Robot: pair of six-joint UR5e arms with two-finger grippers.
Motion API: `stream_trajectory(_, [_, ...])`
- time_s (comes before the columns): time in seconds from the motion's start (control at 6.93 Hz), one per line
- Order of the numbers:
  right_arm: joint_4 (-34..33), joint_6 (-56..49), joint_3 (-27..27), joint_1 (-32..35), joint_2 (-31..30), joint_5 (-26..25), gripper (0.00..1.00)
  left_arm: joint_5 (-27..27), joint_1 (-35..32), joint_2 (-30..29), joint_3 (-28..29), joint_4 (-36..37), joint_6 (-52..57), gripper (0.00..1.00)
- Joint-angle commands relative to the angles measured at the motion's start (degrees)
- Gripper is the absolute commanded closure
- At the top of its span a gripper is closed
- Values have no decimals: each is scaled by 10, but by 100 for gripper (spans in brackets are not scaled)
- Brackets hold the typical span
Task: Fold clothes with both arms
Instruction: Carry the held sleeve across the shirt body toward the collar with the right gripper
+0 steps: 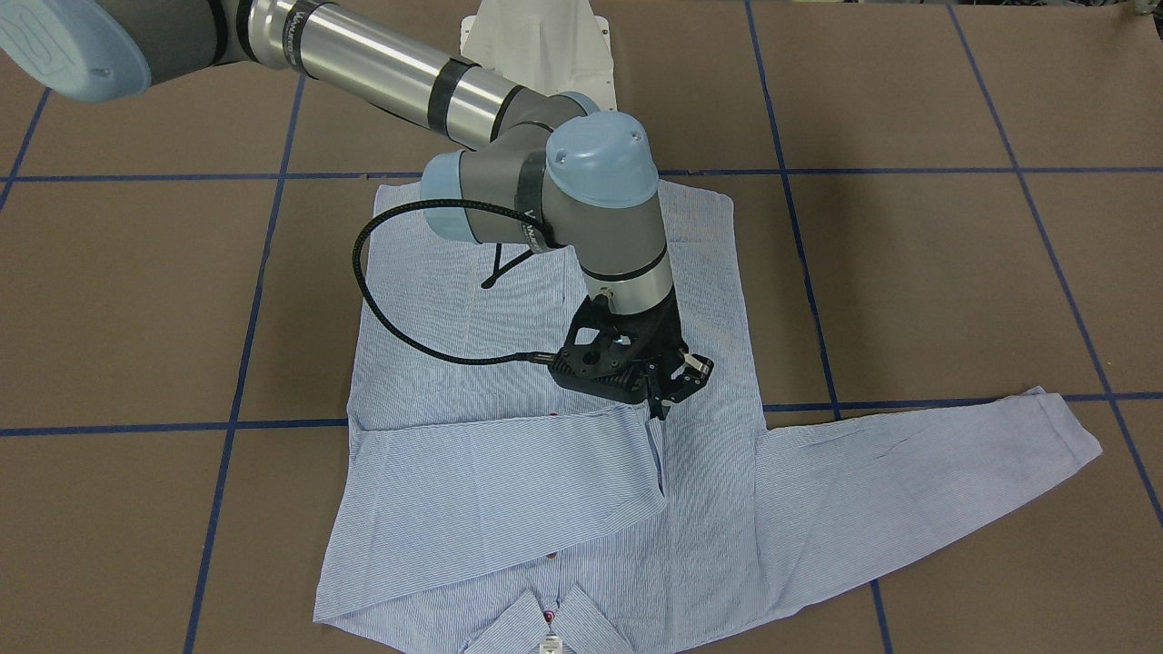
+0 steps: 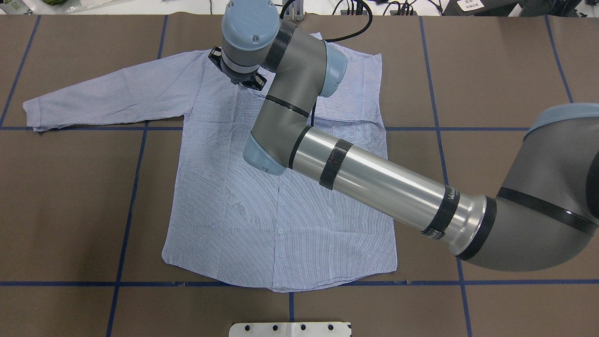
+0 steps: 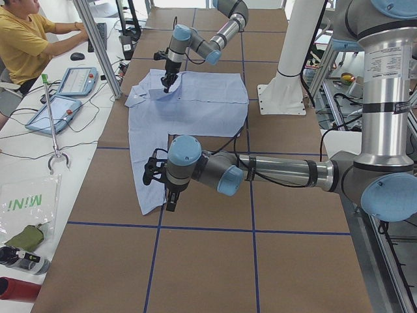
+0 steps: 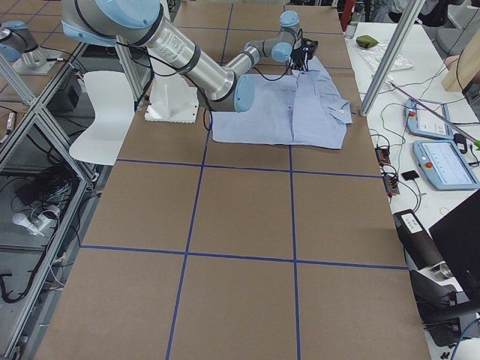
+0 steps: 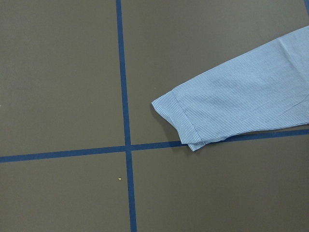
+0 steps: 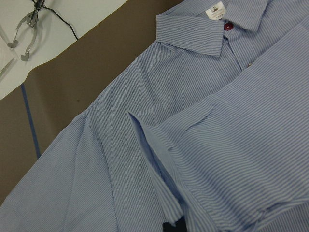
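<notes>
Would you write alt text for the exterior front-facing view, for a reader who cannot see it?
A light blue striped shirt lies flat on a brown table, one sleeve folded across its body and the other stretched out sideways. The right gripper hangs low over the folded sleeve's cuff.

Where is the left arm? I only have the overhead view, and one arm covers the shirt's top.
Observer: Off your frame. The exterior left view shows the left gripper low beside the end of the spread sleeve.
Operator: What is hidden up top?
Observer: The other sleeve, folded across the shirt; its cuff lies by the right gripper.
Operator: Anything else?
Observer: The collar lies flat, a red button at the neck.
</notes>
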Motion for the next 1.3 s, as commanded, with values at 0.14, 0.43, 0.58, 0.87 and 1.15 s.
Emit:
stream_trajectory(0.14, [6,16,-12,-11,5,-17,4,-6,1,-1,-4,-20,-6,0])
stream_trajectory(0.43, [6,42,-25,-21,21,-29,2,-6,20,-1,-1,-51,-5,0])
stream_trajectory(0.58, [5,69,-19,-21,27,-29,2,-3,36,-10,37,-76,-12,0])
stream_trajectory(0.87, [-15,81,63,-10,-22,-23,1,-2,87,-102,175,-149,-159,1])
stream_trajectory(1.15, [-32,77,178,10,-123,-9,1,17,134,-119,240,-222,-229,3])
